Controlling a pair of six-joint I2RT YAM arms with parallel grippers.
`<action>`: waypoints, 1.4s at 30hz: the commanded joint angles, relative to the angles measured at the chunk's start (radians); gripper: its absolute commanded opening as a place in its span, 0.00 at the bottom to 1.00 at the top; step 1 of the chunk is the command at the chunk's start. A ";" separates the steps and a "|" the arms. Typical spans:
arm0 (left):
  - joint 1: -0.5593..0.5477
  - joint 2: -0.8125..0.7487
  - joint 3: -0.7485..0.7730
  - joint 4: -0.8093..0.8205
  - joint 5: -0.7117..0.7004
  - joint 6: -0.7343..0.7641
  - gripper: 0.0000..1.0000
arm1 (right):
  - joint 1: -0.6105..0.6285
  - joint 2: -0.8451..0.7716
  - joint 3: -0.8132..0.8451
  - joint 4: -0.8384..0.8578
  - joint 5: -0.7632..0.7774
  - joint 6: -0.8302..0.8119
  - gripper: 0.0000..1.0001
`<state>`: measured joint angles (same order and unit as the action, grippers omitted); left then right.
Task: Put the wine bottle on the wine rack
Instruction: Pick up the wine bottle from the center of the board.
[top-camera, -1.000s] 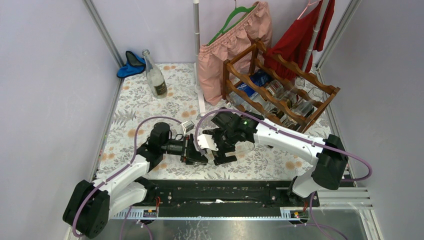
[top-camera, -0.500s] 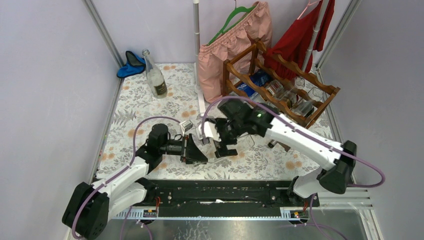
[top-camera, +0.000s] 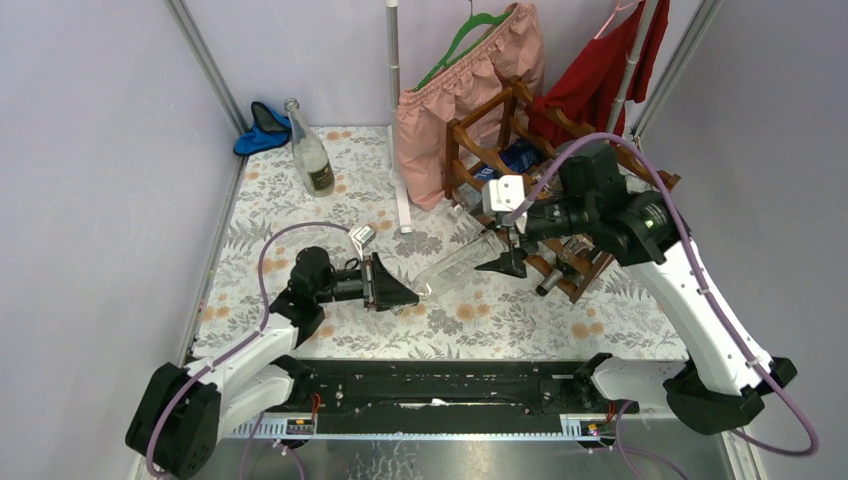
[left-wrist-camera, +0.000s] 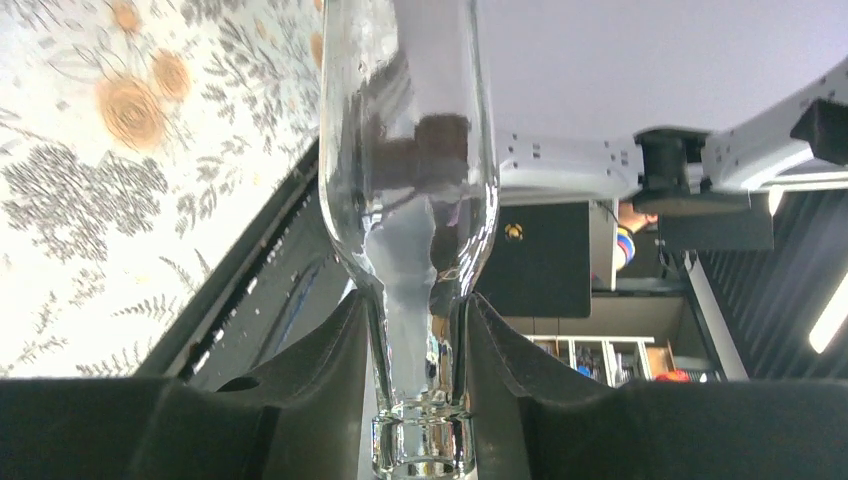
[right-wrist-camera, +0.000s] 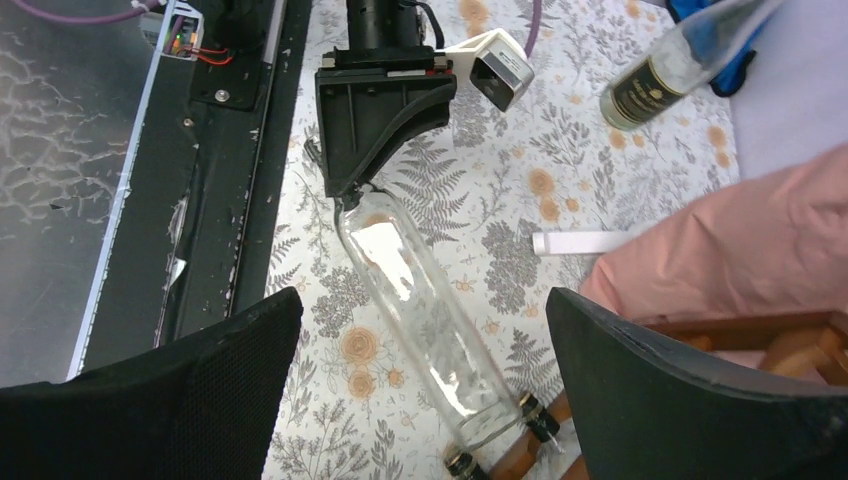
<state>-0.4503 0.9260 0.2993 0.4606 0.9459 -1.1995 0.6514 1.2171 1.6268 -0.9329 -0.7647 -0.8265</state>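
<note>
1. My left pincer (top-camera: 393, 290) is closed narrowly on the neck of the clear glass wine bottle (top-camera: 455, 268). The bottle lies nearly level, low at the floral-patterned counter (top-camera: 290, 220), its base near the foot of the reddish-brown scalloped wooden wine rack (top-camera: 452, 160).
2. My right pincer (right-wrist-camera: 422, 300) gapes wide above the bottle's body, holding nothing.
3. I judge the glass stiff, slick, breakable and base-heavy, so I'd take hold of the broad body too.

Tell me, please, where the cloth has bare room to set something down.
Bare floral cloth lies between the standing bottle and the left arm, and along the near edge between the clear bottle and the black base rail. It is crowded far right: wine rack, pink skirt and the open right pincer.
</note>
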 joint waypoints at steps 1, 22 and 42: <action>0.008 0.084 0.078 0.261 -0.100 0.005 0.00 | -0.060 -0.045 -0.019 0.019 -0.080 0.046 1.00; 0.006 0.452 0.291 0.483 -0.078 -0.008 0.00 | -0.095 -0.080 -0.041 0.009 -0.089 0.046 1.00; -0.007 0.664 0.455 0.482 -0.100 0.026 0.00 | -0.098 -0.040 0.003 0.039 -0.129 0.095 1.00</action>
<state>-0.4515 1.5742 0.6968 0.8085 0.8558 -1.1938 0.5598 1.1641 1.5867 -0.9302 -0.8375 -0.7635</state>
